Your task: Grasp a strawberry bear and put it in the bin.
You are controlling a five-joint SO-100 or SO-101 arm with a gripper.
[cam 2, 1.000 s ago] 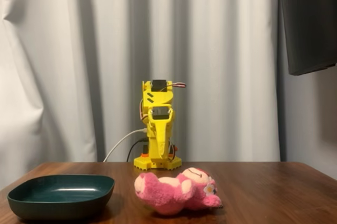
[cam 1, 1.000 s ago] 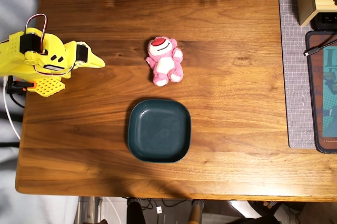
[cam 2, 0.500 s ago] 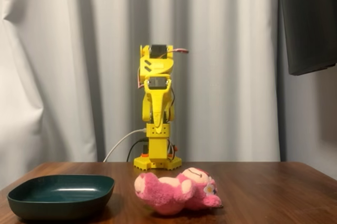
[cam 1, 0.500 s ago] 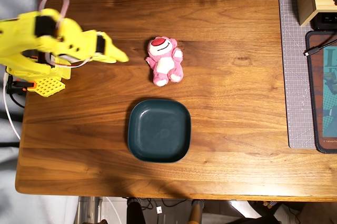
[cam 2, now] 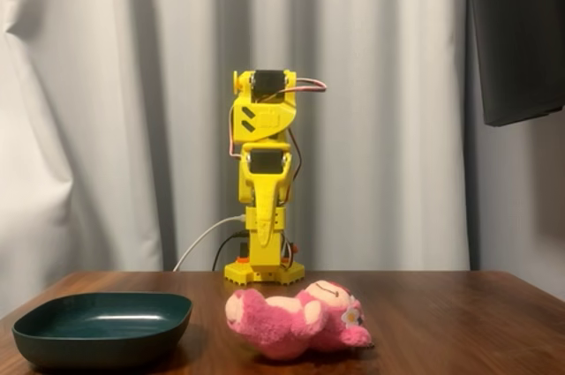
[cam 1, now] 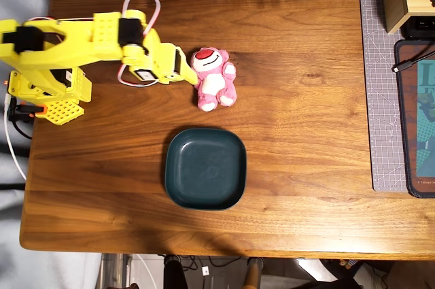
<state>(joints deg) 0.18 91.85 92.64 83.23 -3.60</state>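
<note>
A: Since the earlier frame the yellow arm [cam 1: 81,44] stretches much farther to the right of the overhead view. The gripper [cam 1: 191,76] was at the left edge of the table [cam 1: 306,187] one second ago; now its tip is at the left side of the strawberry bear [cam 1: 213,79].

B: Does it touch the bear?

A: From above the tip seems to meet the bear's head, but in the fixed view the gripper [cam 2: 261,232] hangs well above the wood, so I judge it is over the bear and not on it.

B: And the fingers?

A: They look closed or nearly closed, one narrow point in both views. I cannot tell for sure.

B: Where are the task things?

A: The bear lies on its back in the middle of the overhead view, not moved from before. The bin [cam 1: 204,168] sits just below it in that view, empty, also not moved. In the fixed view the bear [cam 2: 296,319] is at the lower centre and the bin [cam 2: 101,326] at the lower left.

B: So what does it mean?

A: The reach is almost done. I think the fingers must spread and come down before any grasp.
</note>
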